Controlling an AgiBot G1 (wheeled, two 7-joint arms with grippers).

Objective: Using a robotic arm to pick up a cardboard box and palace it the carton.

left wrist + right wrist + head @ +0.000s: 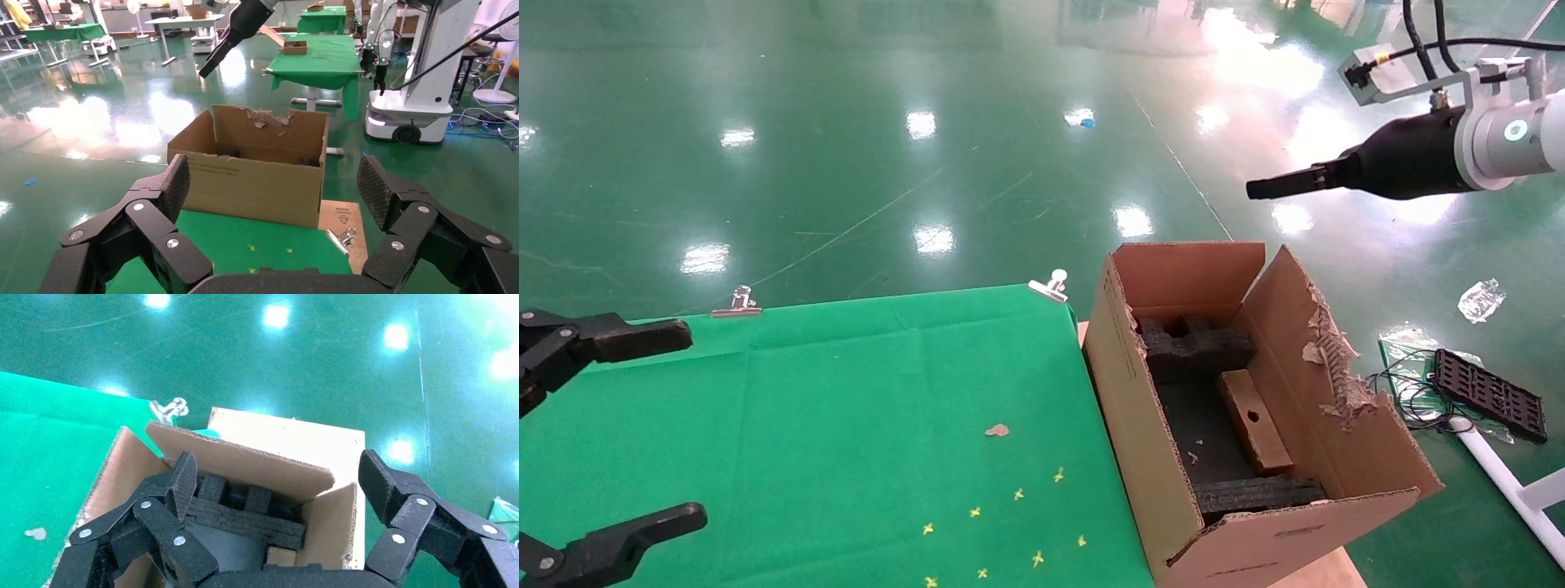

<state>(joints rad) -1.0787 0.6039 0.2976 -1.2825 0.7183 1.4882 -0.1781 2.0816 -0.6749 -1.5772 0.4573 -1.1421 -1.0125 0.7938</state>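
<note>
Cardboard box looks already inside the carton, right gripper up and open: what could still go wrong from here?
1. The cardboard box lies flat between the black foam blocks, but it may still shift.
2. The carton sits at the table edge beside the green cloth; a bump could push it off.
3. The carton's torn flap stands under the right gripper; a low retreat might snag it.
</note>
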